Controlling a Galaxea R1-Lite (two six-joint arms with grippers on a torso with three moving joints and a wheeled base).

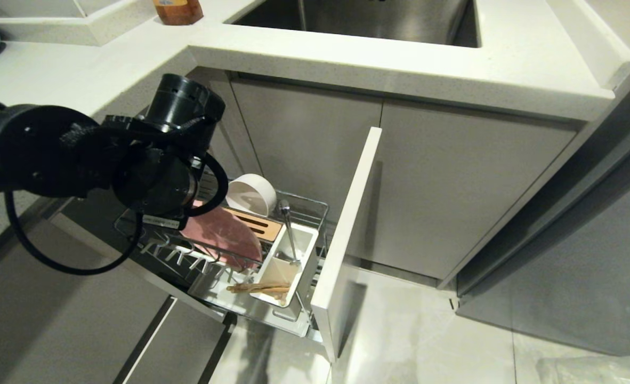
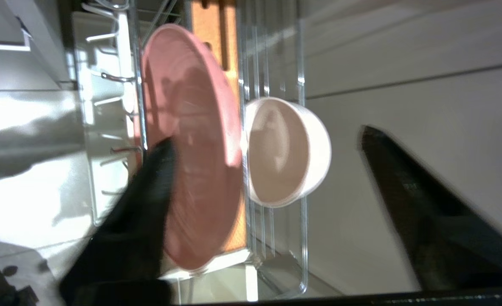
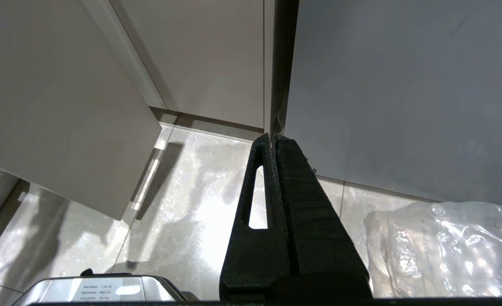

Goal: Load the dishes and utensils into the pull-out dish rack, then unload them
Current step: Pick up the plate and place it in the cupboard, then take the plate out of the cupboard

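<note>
Basically the chrome wire pull-out dish rack (image 1: 315,205) with its tall pale-grey front panel stands open under the counter and looks fully loaded: flat round pink plate (image 1: 224,234) on edge between the white pegs, small plain white bowl (image 1: 251,194) tipped on its side just behind it at the rack's back, pair of light wooden chopsticks (image 1: 259,288) lying in the near compartment of the white utensil box (image 1: 308,250), slim metal spoon (image 1: 288,232) standing upright in the far compartment, slotted wooden block (image 1: 261,224) sitting between plate and box. So I'd judge the load half done, with all four pieces in the rack and nothing of the set seen on the white countertop (image 1: 347,53); whether unloading has begun I can't tell from this. Left gripper (image 2: 268,153) hovers right over the plate and bowl, jaws spread wide with nothing between them; in the left wrist view one finger (image 2: 149,191) overlaps the plate's face, the other sits out past the bowl, contact not clear. Left to do by my read: lift everything out again, plate or bowl likely first given where the jaws are. Right gripper (image 3: 274,140) is parked low, pointing about level towards the cabinets, fingers pressed together, empty
</note>
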